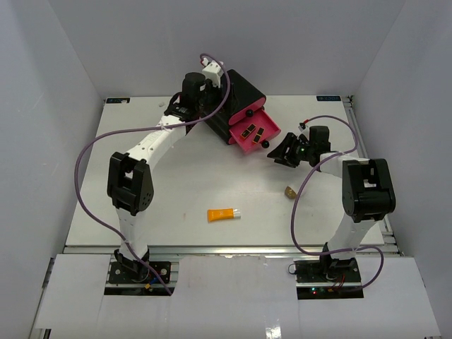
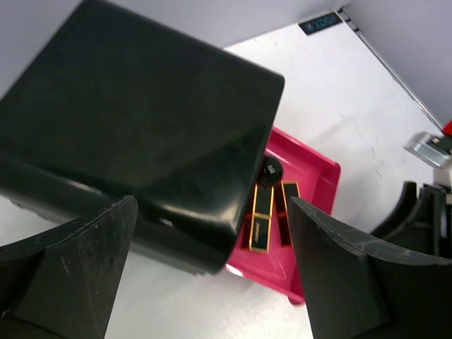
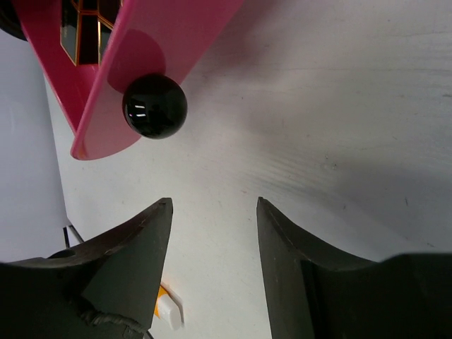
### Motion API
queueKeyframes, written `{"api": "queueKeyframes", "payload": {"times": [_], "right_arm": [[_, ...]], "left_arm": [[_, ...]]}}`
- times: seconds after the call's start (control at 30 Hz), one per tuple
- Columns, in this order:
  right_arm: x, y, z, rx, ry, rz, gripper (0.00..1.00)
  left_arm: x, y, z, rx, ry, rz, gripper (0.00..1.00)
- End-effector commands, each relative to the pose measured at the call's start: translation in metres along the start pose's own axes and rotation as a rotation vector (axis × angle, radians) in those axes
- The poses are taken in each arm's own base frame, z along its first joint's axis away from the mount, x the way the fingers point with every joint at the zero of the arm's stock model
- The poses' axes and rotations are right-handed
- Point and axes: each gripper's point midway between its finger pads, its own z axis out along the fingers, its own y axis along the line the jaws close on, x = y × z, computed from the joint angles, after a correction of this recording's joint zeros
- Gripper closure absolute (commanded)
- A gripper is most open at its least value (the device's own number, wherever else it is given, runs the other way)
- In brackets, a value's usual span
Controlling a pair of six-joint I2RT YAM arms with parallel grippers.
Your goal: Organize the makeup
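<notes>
Two black-and-gold lipstick tubes lie side by side in the pulled-out pink drawer of the black box. My left gripper stands wide open above the box, holding nothing. My right gripper is open and empty, just right of the drawer's black knob. An orange tube with a white cap lies on the table near the front. A small tan bottle rests below the right gripper.
White table with grey walls on three sides. A second black knob shows above the open drawer. The right arm's purple cable loops over the table's right part. The front rail marks the near edge.
</notes>
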Motion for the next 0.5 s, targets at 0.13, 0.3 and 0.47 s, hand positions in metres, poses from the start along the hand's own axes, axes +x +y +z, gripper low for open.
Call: {"api": "queueKeyframes", "payload": {"times": [0.13,0.3,0.47], "right_arm": [[-0.020,0.010,0.006,-0.046,-0.047,0.010,0.47],[-0.022,0.003,0.009,-0.022,-0.062,0.014,0.50],[-0.030,-0.005,0.018,-0.001,-0.078,0.002,0.53]], "left_arm": [[-0.035,-0.004,0.020,0.044,-0.090,0.064,0.03],[-0.023,-0.008,0.024,0.082,-0.070,0.084,0.05],[-0.014,-0.008,0.027,0.092,-0.052,0.094,0.06]]}}
